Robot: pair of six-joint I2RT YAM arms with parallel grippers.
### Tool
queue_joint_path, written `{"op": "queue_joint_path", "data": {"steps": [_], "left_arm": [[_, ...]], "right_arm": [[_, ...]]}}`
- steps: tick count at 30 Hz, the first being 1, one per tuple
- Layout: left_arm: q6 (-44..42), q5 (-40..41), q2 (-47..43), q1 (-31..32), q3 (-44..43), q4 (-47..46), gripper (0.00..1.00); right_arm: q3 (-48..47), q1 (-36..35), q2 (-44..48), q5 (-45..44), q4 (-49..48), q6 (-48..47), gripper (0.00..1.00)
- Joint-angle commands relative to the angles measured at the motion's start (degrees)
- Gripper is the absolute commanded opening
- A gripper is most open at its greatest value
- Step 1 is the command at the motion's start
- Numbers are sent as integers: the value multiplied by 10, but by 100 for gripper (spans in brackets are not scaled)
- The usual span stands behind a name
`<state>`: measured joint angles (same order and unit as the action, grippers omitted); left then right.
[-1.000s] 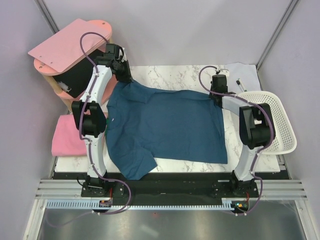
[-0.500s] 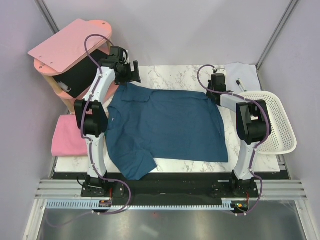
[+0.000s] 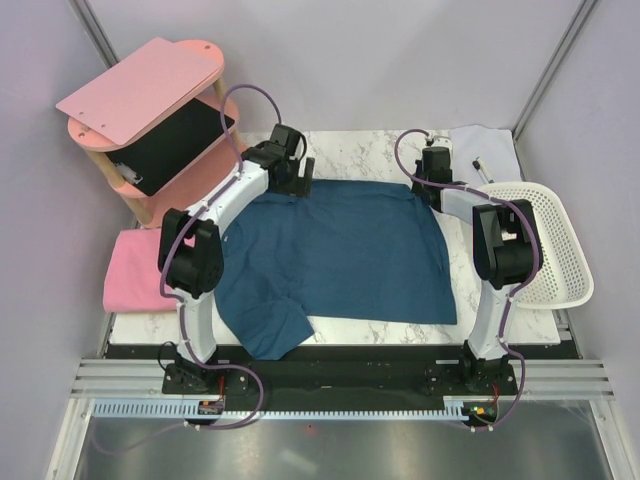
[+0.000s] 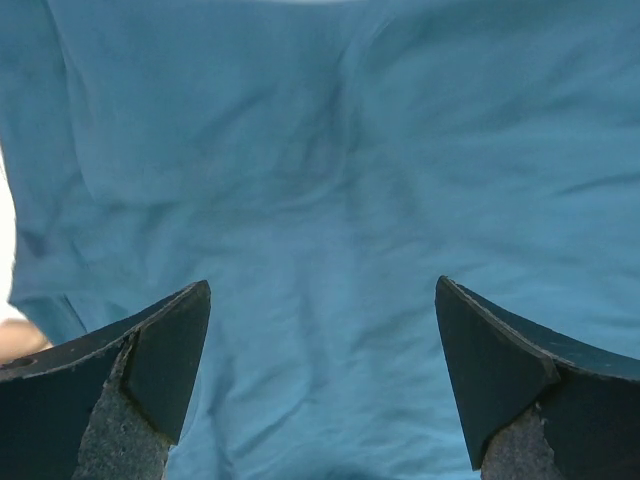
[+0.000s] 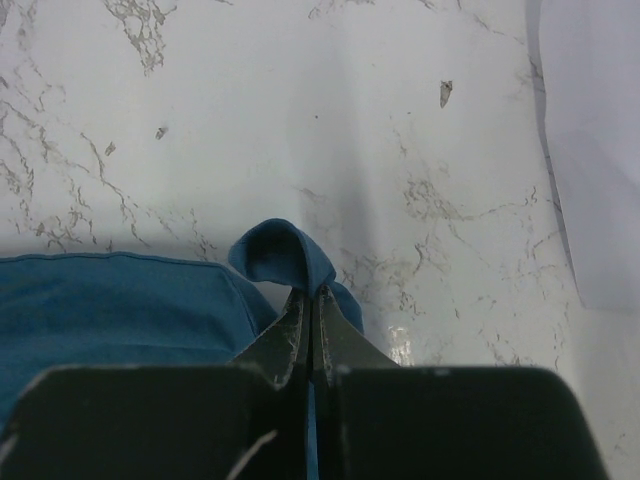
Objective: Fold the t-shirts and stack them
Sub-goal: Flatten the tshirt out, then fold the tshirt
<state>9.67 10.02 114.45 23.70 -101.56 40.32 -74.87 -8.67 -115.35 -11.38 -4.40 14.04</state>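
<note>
The dark teal-blue t-shirt (image 3: 340, 255) lies spread over the marble table, one sleeve (image 3: 268, 330) hanging toward the near edge. My left gripper (image 3: 298, 178) hovers open over the shirt's far-left part; in the left wrist view its fingers (image 4: 160, 350) stand wide apart with only teal cloth (image 4: 330, 200) below. My right gripper (image 3: 425, 192) is at the shirt's far-right corner, shut on a pinched loop of the teal cloth (image 5: 285, 255). The pink t-shirt (image 3: 135, 272) lies folded at the table's left side.
A pink wooden shelf (image 3: 140, 100) stands at the back left. A white mesh basket (image 3: 550, 245) sits at the right edge. A small white cloth (image 3: 480, 140) with a pen lies at the back right. Bare marble (image 5: 300, 100) shows beyond the right gripper.
My left gripper let go of the shirt's far-left corner, opened wide and swung right over the shirt. That corner has dropped flat. The right gripper has kept its hold.
</note>
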Motion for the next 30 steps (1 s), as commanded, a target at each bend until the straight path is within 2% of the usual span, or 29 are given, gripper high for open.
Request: {"op": "queue_joint_path", "data": {"steps": [1, 9, 21, 30], "left_arm": [[-8, 90, 47, -13, 36, -29, 100], [11, 85, 99, -23, 12, -55, 100], [-4, 66, 160, -32, -72, -60, 99], [2, 46, 175, -31, -84, -60, 96]], "right_arm": [[-5, -2, 8, 20, -32, 13, 0], [-8, -2, -7, 40, -35, 20, 0], [-18, -2, -15, 50, -33, 19, 0], [-23, -2, -17, 54, -32, 17, 0]]}}
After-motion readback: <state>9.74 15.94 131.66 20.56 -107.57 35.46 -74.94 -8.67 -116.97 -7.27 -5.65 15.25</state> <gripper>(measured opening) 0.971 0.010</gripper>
